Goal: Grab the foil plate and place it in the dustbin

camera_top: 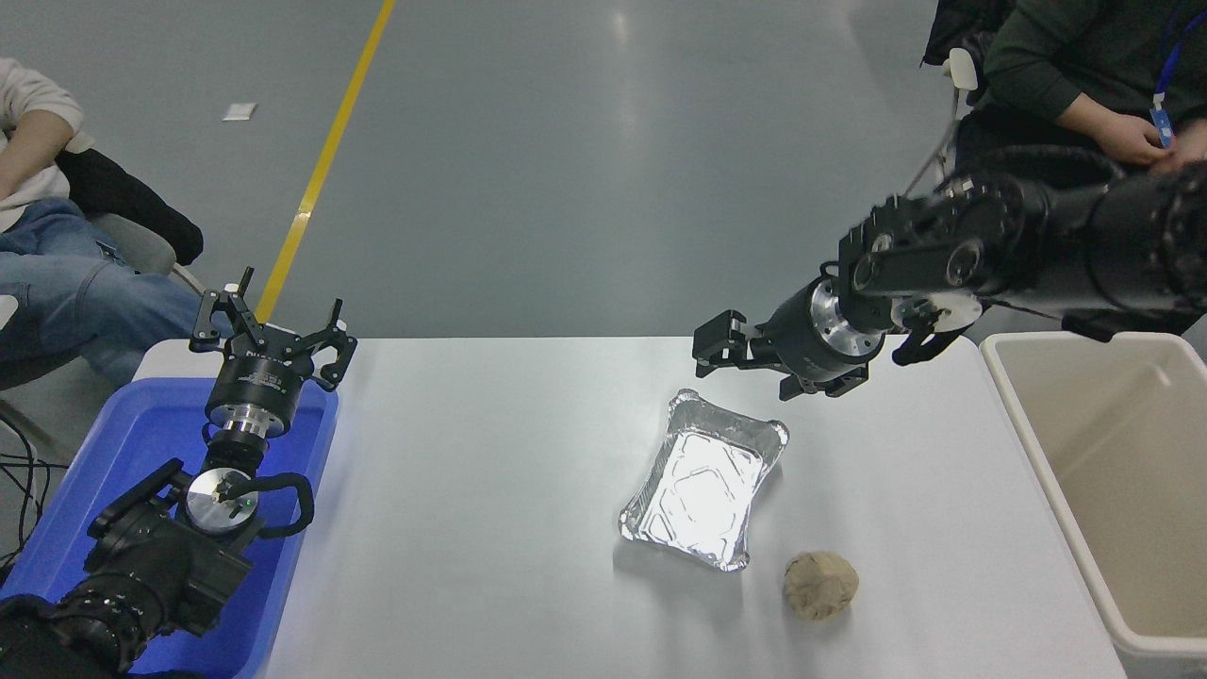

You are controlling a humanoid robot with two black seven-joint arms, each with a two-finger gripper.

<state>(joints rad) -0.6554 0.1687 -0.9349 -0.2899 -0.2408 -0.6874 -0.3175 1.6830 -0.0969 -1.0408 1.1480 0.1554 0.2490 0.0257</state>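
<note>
The shiny silver foil plate [705,481] lies flat on the white table [490,528], right of centre. The cream-beige dustbin [1113,490] stands at the table's right end. My right gripper [745,363] is open and empty, hanging well above the table near the plate's far edge, its arm coming in from the right edge. My left gripper [272,325] is open and parked at the lower left over the blue tray.
A crumpled tan paper ball [820,586] lies just right of the plate's near corner. A blue plastic tray [151,443] sits at the table's left end. One person sits at the far left [47,245], another at the top right [1084,75].
</note>
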